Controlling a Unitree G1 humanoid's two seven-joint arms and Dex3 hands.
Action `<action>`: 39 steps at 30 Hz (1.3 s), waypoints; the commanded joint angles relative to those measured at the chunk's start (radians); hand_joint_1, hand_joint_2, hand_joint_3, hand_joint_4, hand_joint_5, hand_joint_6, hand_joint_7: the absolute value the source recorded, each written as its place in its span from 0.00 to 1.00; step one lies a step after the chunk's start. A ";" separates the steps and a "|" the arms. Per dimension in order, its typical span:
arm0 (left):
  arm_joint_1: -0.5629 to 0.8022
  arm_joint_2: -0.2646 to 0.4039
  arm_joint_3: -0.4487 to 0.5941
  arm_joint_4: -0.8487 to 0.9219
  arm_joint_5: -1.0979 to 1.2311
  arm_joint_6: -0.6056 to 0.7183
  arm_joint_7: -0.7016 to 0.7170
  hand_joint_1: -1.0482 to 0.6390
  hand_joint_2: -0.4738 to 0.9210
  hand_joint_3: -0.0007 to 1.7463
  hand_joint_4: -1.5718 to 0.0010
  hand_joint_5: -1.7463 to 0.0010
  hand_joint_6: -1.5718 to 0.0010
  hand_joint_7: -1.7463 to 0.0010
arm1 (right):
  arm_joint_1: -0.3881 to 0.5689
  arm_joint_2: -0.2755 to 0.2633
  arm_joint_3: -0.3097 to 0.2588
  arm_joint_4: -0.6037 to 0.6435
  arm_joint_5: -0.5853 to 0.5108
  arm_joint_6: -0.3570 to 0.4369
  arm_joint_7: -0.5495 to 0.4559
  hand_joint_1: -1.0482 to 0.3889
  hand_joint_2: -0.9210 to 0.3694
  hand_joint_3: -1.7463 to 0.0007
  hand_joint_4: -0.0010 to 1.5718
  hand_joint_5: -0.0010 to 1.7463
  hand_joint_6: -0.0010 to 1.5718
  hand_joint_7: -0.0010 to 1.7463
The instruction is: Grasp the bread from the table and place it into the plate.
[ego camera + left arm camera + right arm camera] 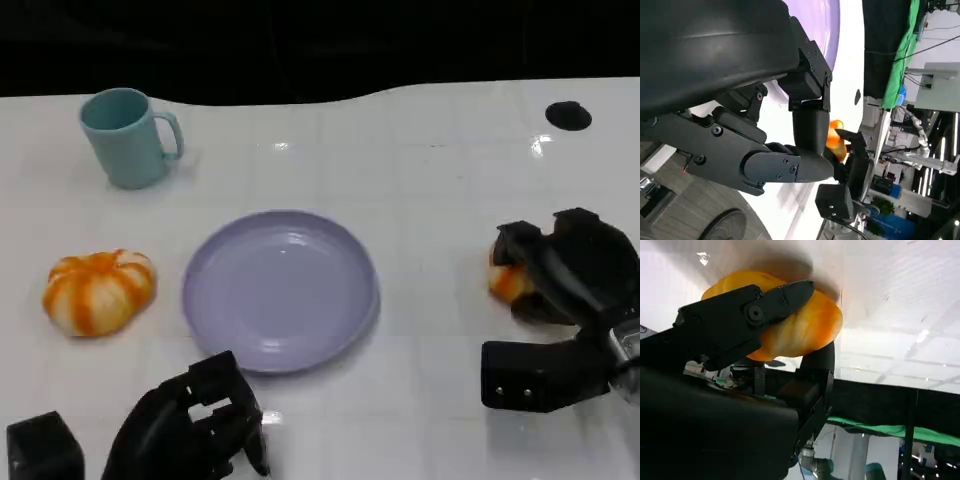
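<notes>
A golden-orange bread [508,283] lies at the right of the white table, right of the lilac plate [280,290]. My right hand [570,265] grips it; in the right wrist view black fingers [740,320] wrap over the bread [810,327], which sits at the table surface. It is not lifted yet. My left hand [190,420] is low at the front left, just before the plate, its fingers curled in on nothing. The left wrist view has that hand [790,165], the plate's rim [825,25] and the far bread [834,140].
A round orange-and-white striped bun [98,291] lies left of the plate. A teal mug [125,135] stands at the back left. A black round spot [568,115] marks the table's back right. Bare table lies between plate and bread.
</notes>
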 commanded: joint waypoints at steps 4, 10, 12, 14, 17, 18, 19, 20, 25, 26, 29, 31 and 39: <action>0.003 0.014 0.003 -0.006 0.007 -0.007 0.010 0.27 0.91 0.27 0.52 0.00 0.56 0.14 | -0.011 -0.012 -0.012 -0.040 0.022 -0.042 -0.070 0.61 0.05 0.90 0.58 1.00 0.51 0.85; -0.004 0.013 0.005 0.004 0.005 -0.007 0.010 0.27 0.91 0.27 0.51 0.00 0.56 0.14 | -0.007 -0.002 -0.021 -0.096 0.045 -0.080 -0.065 0.63 0.06 0.89 0.59 1.00 0.51 0.86; -0.002 0.014 0.004 0.002 0.009 -0.009 0.014 0.27 0.91 0.27 0.51 0.00 0.55 0.14 | -0.006 0.000 -0.021 -0.119 0.051 -0.081 -0.052 0.62 0.05 0.88 0.59 1.00 0.50 0.88; -0.002 0.015 0.005 0.005 0.007 -0.012 0.010 0.27 0.91 0.27 0.51 0.00 0.55 0.14 | -0.006 0.005 -0.023 -0.147 0.058 -0.086 -0.040 0.62 0.11 0.78 0.59 1.00 0.50 0.87; -0.002 0.015 0.008 0.014 0.004 -0.021 0.003 0.27 0.91 0.27 0.51 0.00 0.55 0.14 | -0.006 0.014 -0.026 -0.180 0.067 -0.097 -0.032 0.62 0.24 0.61 0.60 1.00 0.51 0.86; -0.001 0.016 0.008 0.016 0.005 -0.024 0.002 0.27 0.91 0.27 0.51 0.00 0.55 0.15 | -0.007 0.019 -0.027 -0.189 0.071 -0.099 -0.029 0.63 0.28 0.56 0.61 1.00 0.51 0.87; -0.001 0.016 0.008 0.018 0.005 -0.028 0.001 0.27 0.91 0.28 0.51 0.00 0.55 0.15 | -0.009 0.025 -0.028 -0.196 0.075 -0.103 -0.027 0.63 0.33 0.47 0.62 1.00 0.52 0.88; -0.001 0.016 0.009 0.020 0.003 -0.030 -0.002 0.28 0.91 0.28 0.51 0.00 0.55 0.15 | -0.010 0.029 -0.028 -0.202 0.078 -0.104 -0.022 0.63 0.36 0.43 0.62 1.00 0.52 0.89; 0.004 0.017 0.007 0.017 -0.005 -0.025 -0.009 0.27 0.91 0.28 0.51 0.00 0.55 0.15 | -0.021 0.062 -0.033 -0.235 0.108 -0.127 0.024 0.61 0.44 0.32 0.62 1.00 0.49 0.95; 0.005 0.018 0.007 0.017 -0.005 -0.026 -0.010 0.27 0.91 0.28 0.51 0.00 0.55 0.15 | -0.023 0.069 -0.035 -0.240 0.114 -0.131 0.034 0.61 0.45 0.31 0.62 1.00 0.48 0.97; 0.010 0.018 0.005 0.012 -0.002 -0.026 -0.007 0.27 0.91 0.28 0.51 0.00 0.55 0.15 | -0.031 0.095 -0.031 -0.253 0.110 -0.128 0.047 0.60 0.46 0.27 0.62 1.00 0.47 1.00; 0.013 0.019 0.005 0.006 -0.002 -0.020 -0.005 0.27 0.91 0.27 0.51 0.00 0.55 0.15 | -0.038 0.110 -0.023 -0.253 0.099 -0.135 0.042 0.60 0.48 0.24 0.63 1.00 0.49 0.97; 0.022 0.023 0.001 -0.010 0.002 -0.014 0.001 0.27 0.91 0.27 0.50 0.00 0.55 0.15 | -0.063 0.163 0.001 -0.234 0.088 -0.168 0.046 0.59 0.50 0.24 0.64 1.00 0.51 0.96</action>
